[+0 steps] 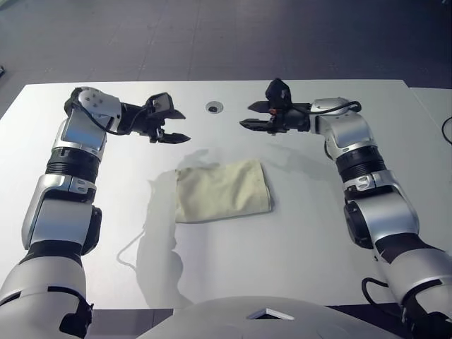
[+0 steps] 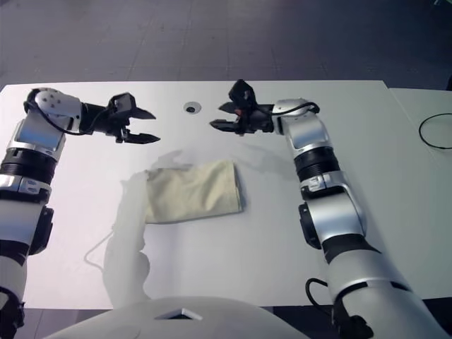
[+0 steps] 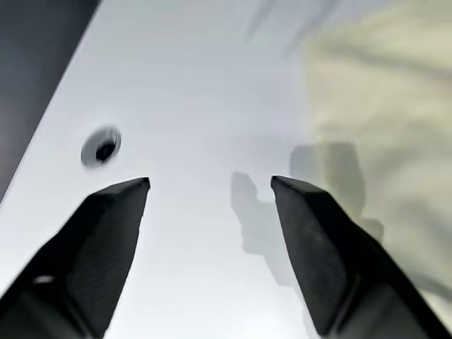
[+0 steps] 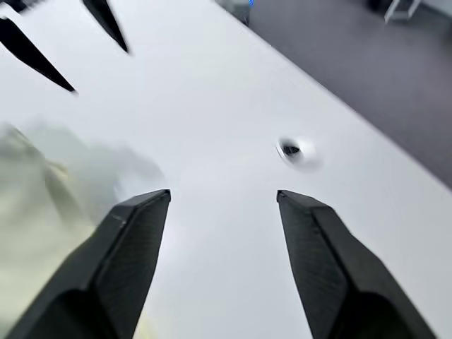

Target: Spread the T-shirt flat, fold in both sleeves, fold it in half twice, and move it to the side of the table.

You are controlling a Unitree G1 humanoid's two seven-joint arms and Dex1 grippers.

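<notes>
The T-shirt [image 1: 222, 191] is seen at the middle of the frame in the eye views, folded into a compact pale-yellow rectangle and lying flat on the white desk [image 1: 318, 247]. Its edges are set slightly askew to the desk's front edge, and its upper left corner is rumpled. It is kept well apart from every desk edge, with a wide band of white surface on each side. The left claw [image 1: 185, 126] is held above the desk at the upper left of the shirt, and the right claw [image 1: 245, 115] at the upper right. The tips are pointed toward each other, and a round grommet hole [image 1: 214, 107] is seen just beyond the gap between them. Both claws are spread, with nothing between the fingers, and neither is touching the cloth. The desk's far edge is bordered by dark floor [image 1: 212, 35], and its near edge is partly covered at the bottom of the frame. In the right eye view a dark cable loop [image 2: 434, 131] is cut off at the right border, on a separate surface beside the desk. A thin pale line [image 1: 131, 251] is noted at the lower left of the desk, but what it is cannot be made out. In the wrist views the shirt is blurred and cropped at the frame edge.
</notes>
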